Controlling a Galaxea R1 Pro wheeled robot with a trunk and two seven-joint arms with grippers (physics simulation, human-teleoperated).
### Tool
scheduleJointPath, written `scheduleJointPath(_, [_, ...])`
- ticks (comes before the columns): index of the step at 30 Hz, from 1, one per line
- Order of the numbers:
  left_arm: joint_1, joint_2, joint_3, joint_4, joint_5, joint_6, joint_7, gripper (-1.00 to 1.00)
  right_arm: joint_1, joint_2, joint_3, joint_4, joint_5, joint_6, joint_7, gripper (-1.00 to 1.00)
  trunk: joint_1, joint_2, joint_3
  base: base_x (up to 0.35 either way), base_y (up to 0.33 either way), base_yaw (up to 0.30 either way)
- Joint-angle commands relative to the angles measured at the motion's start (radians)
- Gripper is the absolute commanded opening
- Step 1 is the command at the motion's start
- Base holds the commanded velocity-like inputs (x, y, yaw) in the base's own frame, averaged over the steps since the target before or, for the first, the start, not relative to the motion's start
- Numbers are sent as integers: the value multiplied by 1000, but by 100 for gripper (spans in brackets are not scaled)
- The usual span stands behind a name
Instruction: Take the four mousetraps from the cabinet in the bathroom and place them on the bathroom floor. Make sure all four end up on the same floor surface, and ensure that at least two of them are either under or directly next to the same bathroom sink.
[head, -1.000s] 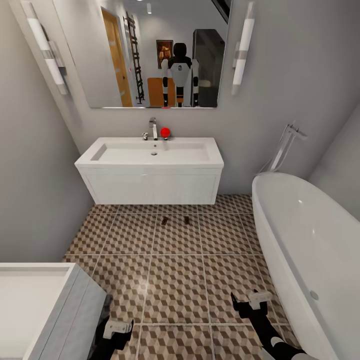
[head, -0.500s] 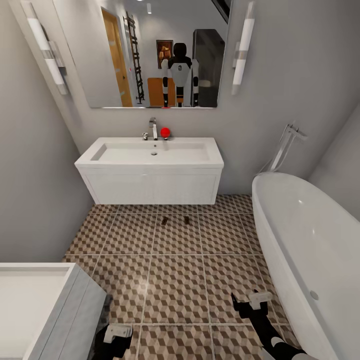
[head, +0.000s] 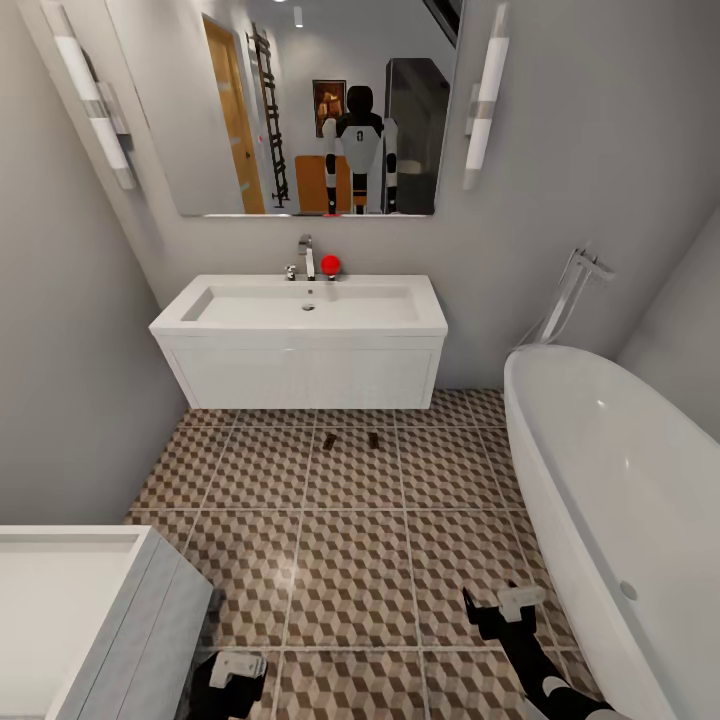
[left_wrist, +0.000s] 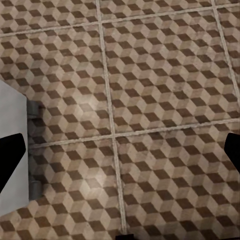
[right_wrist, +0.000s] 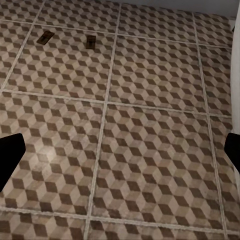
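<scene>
White porcelain is framing this scene: the sink (head: 300, 335) is hanging on the far wall under a big mirror (head: 300, 105), with a chrome tap (head: 305, 257) and a small red ball (head: 330, 264) sitting on its back ledge. A rounded bathtub (head: 610, 500) is running along the right of the sink, and a small white drawer unit (head: 90, 620) is standing well out in front of the sink on its left side.

Two mousetraps (head: 329, 441) are lying flat on the bathroom floor (head: 350, 560), just in front of the sink's boxy front, side by side with a small gap between them; the second one (head: 373, 439) is sitting nearer the tub. From the right wrist camera both are showing too, one (right_wrist: 44, 36) and its neighbour (right_wrist: 91, 41), with open tile between them and the fingers.

Both arms are hanging low, well back from the sink. The left gripper (head: 228, 672) is beside the drawer unit, the right gripper (head: 505, 606) near the tub. Each one's jaws are standing spread wide, holding nothing, with bare tile between the fingertips.
</scene>
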Motion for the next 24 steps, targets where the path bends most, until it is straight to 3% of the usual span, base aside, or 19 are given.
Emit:
scheduleJointPath(1, [-2, -1, -9, 4, 8, -6, 0, 100, -1, 0, 4, 1, -5, -3, 3, 100, 1, -2, -2, 0, 0, 0])
scheduleJointPath(24, [-2, -2, -9, 3, 7, -6, -2, 100, 0, 2, 4, 1, -5, -3, -2, 100, 1, -2, 5, 0, 0, 0])
